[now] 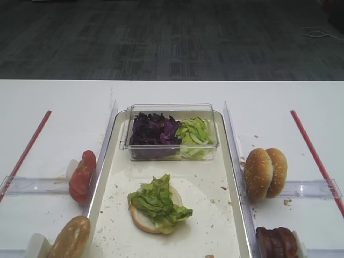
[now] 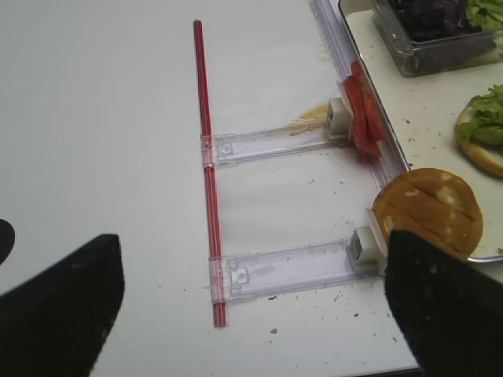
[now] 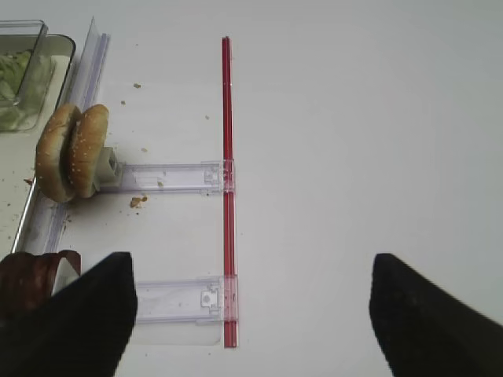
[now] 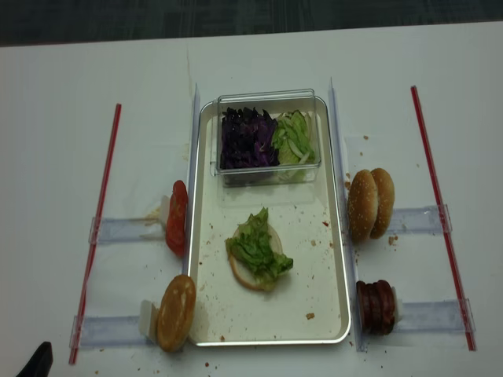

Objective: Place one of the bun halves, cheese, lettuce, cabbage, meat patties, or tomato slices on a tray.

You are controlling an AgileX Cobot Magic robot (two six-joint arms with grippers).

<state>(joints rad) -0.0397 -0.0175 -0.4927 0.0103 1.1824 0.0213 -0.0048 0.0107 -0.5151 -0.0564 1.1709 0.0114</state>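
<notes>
On the cream tray (image 1: 232, 177) lies a bun half (image 1: 141, 221) topped with lettuce (image 1: 158, 200). More bun halves (image 1: 265, 173) stand on edge right of the tray, with meat patties (image 1: 277, 243) in front of them. Tomato slices (image 1: 82, 176) and another bun half (image 1: 71, 238) stand left of it. Cabbage (image 1: 153, 129) sits in the tub. No cheese shows. My right gripper (image 3: 250, 271) hangs open over bare table, right of the patties (image 3: 27, 279). My left gripper (image 2: 251, 243) is open and empty beside the left bun half (image 2: 428, 208).
A clear plastic tub (image 1: 172, 110) at the tray's far end holds the cabbage and more lettuce (image 1: 194, 134). Red rods (image 4: 98, 228) (image 4: 440, 212) and clear plastic rails (image 4: 126, 229) (image 4: 416, 220) flank the tray. Crumbs dot the tray and table.
</notes>
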